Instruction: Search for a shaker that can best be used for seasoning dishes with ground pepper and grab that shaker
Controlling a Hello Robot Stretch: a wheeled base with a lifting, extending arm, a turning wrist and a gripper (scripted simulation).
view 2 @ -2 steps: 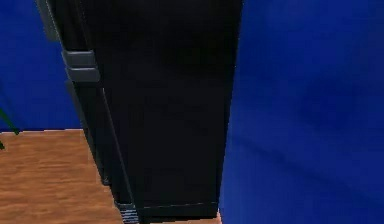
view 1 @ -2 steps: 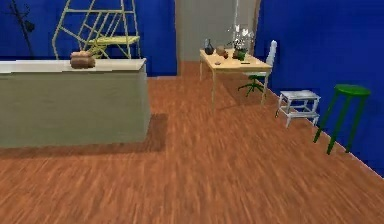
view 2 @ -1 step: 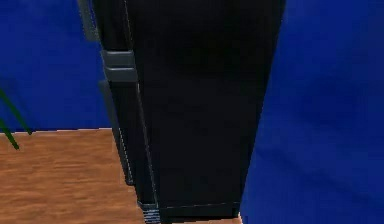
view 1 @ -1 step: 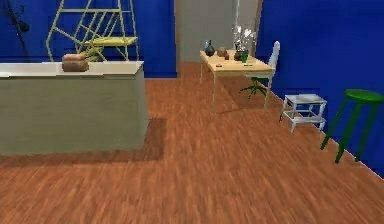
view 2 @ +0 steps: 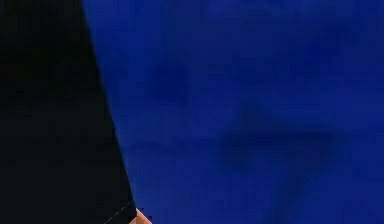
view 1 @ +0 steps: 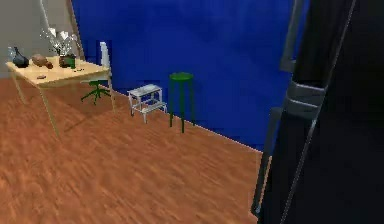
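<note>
Dark cabinet (view 1: 330, 120) is looming close at the forward view's right. I am searching, so I am best making for the table (view 1: 90, 68) and checking its items (view 1: 42, 60). Gripper state: I cannot tell.

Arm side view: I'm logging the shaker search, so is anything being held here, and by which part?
It cannot be told. This view faces a blue wall beside a black surface.

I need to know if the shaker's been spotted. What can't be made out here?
Forward view: small things on the table, too small to name.
Forward view: tall dark unit, cut by the right edge, hides the room behind it.
Arm side view: black shape, cut by the left edge, unidentifiable.
</note>
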